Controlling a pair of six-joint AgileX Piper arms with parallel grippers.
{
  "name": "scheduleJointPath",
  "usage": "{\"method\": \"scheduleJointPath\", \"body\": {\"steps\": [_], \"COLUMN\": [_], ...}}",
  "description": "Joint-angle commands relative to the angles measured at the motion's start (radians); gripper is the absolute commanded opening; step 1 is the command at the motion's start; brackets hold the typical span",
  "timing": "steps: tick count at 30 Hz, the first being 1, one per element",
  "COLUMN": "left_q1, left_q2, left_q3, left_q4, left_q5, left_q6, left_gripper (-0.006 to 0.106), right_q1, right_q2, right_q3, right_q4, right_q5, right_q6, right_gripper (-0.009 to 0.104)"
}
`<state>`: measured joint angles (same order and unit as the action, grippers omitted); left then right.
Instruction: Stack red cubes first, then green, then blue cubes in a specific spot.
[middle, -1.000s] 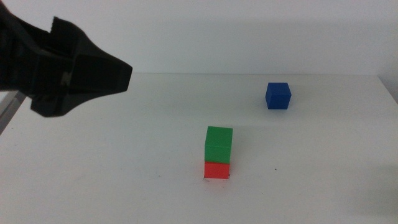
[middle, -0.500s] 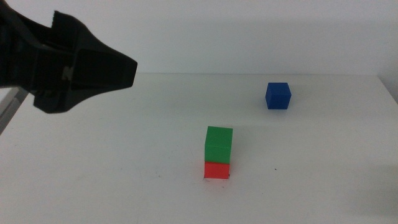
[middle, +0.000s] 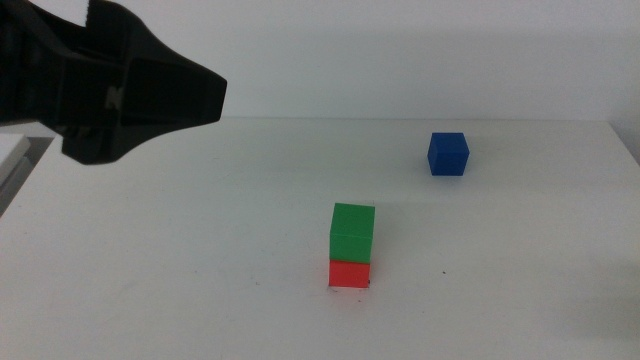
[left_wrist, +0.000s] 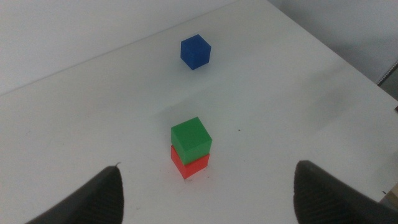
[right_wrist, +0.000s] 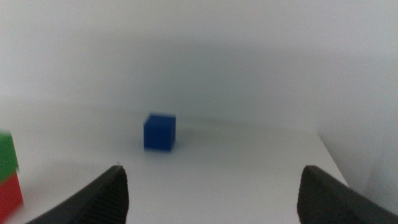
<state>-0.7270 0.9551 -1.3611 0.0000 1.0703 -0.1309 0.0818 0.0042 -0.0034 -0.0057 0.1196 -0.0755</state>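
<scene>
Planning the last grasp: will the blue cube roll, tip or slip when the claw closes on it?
The blue cube sits flat on the table, so rolling seems unlikely. Its equal sides suggest little tipping. Plain matte faces probably grip well; it looks rigid. Both claws, left and right, are open and away from it.

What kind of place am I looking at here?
Probably a robot test bench: a bare white table, three toy blocks, green block stacked on red block, blue block apart, and the left gripper raised above it.

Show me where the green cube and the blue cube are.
green cube (middle: 352, 231): middle view, its front face.
blue cube (middle: 447, 155): middle view, its front face.
</scene>
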Motion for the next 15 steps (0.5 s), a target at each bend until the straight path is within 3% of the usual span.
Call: {"method": "scheduleJointPath", "body": {"steps": [1, 6, 11, 15], "left_q1": [-0.001, -0.001, -0.001, -0.001], "left_q2": [-0.004, -0.004, -0.004, -0.004], "left_q3": [0.003, 0.003, 0.003, 0.003], "left_q4": [0.0, 0.0, 0.0, 0.0], "left_q5": [-0.014, -0.014, -0.014, -0.014], "left_q6": [0.004, 0.004, 0.004, 0.001], "left_gripper": [0.094, 0.094, 0.094, 0.094], "right_q1": [-0.003, -0.003, -0.003, -0.003], "right_q2": [-0.004, 0.215, 0.597, 0.811], "right_q3": [0.003, -0.226, -0.563, -0.71], "right_q4": [0.011, 0.006, 0.059, 0.059], "right_q5": [-0.048, 0.125, 0.513, 0.551], "right_q6": [0.037, 0.149, 0.19, 0.19], "right_gripper": [0.093, 0.093, 0.093, 0.093]}}
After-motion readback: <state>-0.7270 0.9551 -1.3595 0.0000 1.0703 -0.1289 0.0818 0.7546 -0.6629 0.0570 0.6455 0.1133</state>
